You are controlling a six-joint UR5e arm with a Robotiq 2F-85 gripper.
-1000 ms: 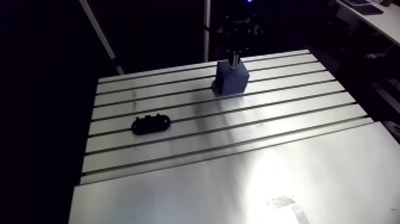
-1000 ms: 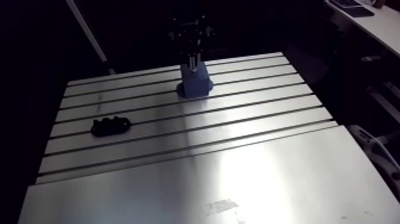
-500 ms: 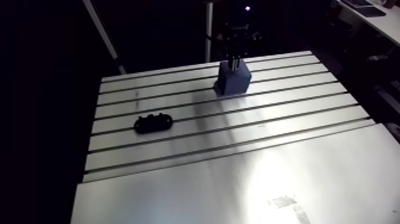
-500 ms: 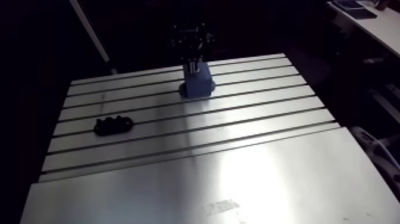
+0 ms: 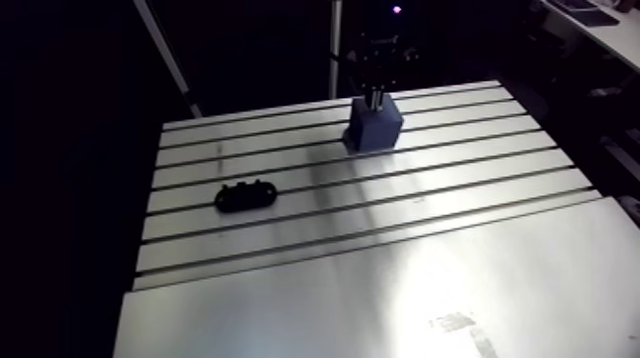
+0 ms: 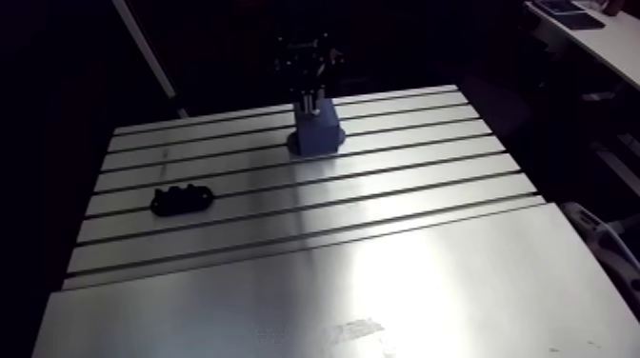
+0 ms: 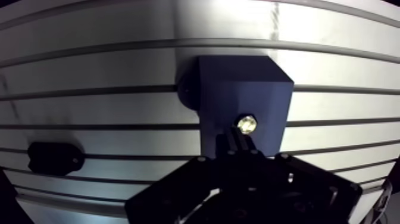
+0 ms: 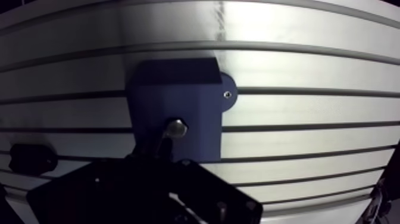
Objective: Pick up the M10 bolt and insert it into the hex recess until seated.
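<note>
A dark blue block (image 5: 373, 125) stands on the far part of the slotted table (image 5: 381, 219). My gripper (image 7: 238, 138) hangs right over the block's top face. In the wrist view its two fingers (image 7: 231, 143) stand close together, and the shiny end of the M10 bolt (image 7: 246, 124) shows at their tips, on the block's top face (image 8: 178, 107). The bolt (image 8: 176, 127) looks pinched between the fingers. How deep it sits in the recess is hidden. In the arm view the gripper (image 6: 309, 95) touches down on the block (image 6: 316, 129).
A small black oval part (image 5: 245, 196) lies on the table to the left of the block, also seen beside the gripper in the wrist view (image 7: 53, 156). A round base tab with a screw (image 8: 227, 94) sticks out from the block's foot.
The whole arm view has shifted slightly, so the camera moved. The gripper stays over the block, and nothing on the table has moved.
</note>
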